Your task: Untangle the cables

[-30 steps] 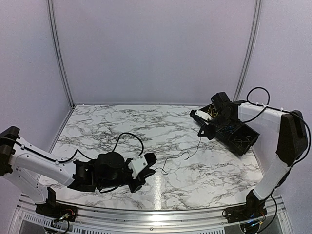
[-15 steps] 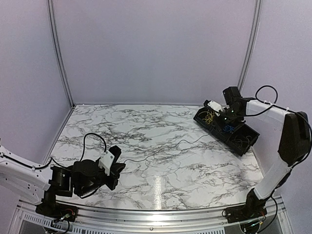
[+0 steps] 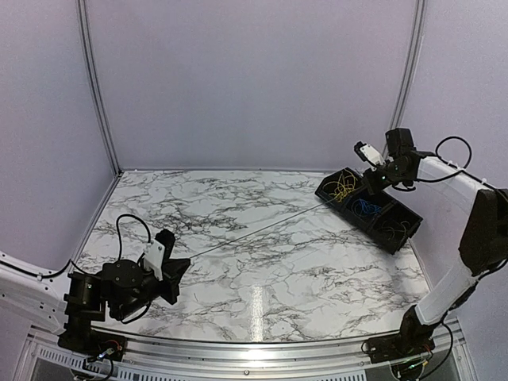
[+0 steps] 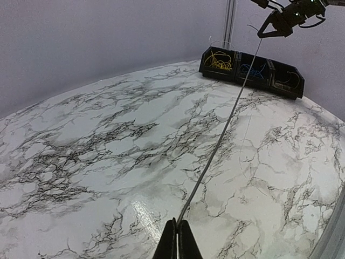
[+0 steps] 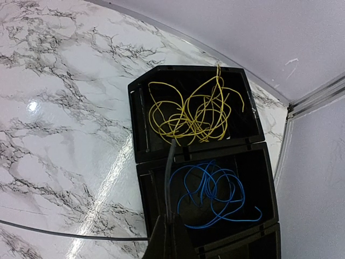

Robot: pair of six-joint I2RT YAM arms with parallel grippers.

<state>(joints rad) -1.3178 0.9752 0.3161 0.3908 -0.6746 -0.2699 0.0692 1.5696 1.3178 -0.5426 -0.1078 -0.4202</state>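
A thin black cable [image 3: 270,225] is stretched in a straight line between my two grippers, above the marble table. My left gripper [image 3: 176,266] is shut on its near end at the front left; the left wrist view shows the closed fingertips [image 4: 177,224] pinching the cable [image 4: 215,154]. My right gripper [image 3: 371,179] is shut on the far end, raised over the black bin; in the right wrist view [image 5: 171,221] a short cable end [image 5: 170,172] sticks out past the tips. Yellow cables [image 5: 188,113] and blue cables [image 5: 213,194] lie coiled in separate compartments.
The black three-compartment bin [image 3: 406,239] stands at the back right of the table; its third compartment holds greyish wires [image 3: 397,230]. The bin also shows in the left wrist view [image 4: 269,84]. Walls enclose the table at the back and sides.
My left gripper has drawn back to the front left and my right gripper has risen up and right over the bin. The slack, looping black cable is now pulled straight.
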